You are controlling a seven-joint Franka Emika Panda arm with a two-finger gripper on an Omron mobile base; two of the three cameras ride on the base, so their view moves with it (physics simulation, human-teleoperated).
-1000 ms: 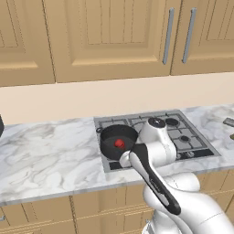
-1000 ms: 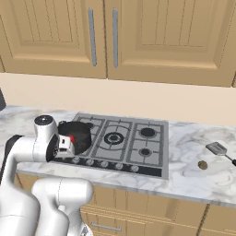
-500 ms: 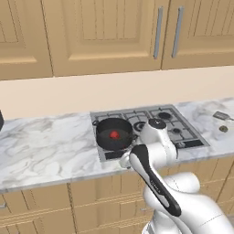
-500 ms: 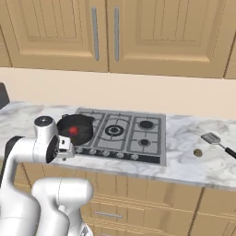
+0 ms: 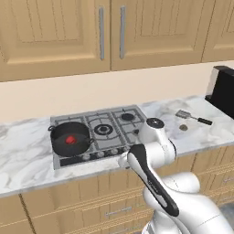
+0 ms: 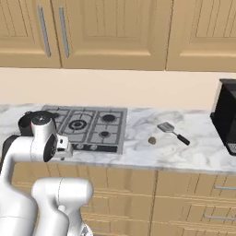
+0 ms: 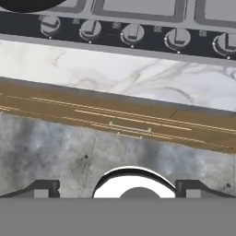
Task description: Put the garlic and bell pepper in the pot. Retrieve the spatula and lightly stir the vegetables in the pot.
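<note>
The spatula lies flat on the marble counter, to the right of the hob and well apart from the pot. In the left base view its grey head points left toward the hob and its dark handle runs right and slightly toward the counter's front, its long axis nearly along the counter. In the right base view the spatula has its head to the upper left and its handle to the lower right. A small round brown thing sits just beside the head; what it is cannot be made out.

The pot stands on the hob's front left burner with the pepper inside it, near the middle. In the right base view the arm hides most of the pot.

The gripper points down past the counter's front edge at the grey floor, its 2 fingertips wide apart with nothing between them. The hob's knobs run along the top of the hand view.

A black appliance stands at the counter's right end, cut off by the frame. No writing can be read anywhere
</note>
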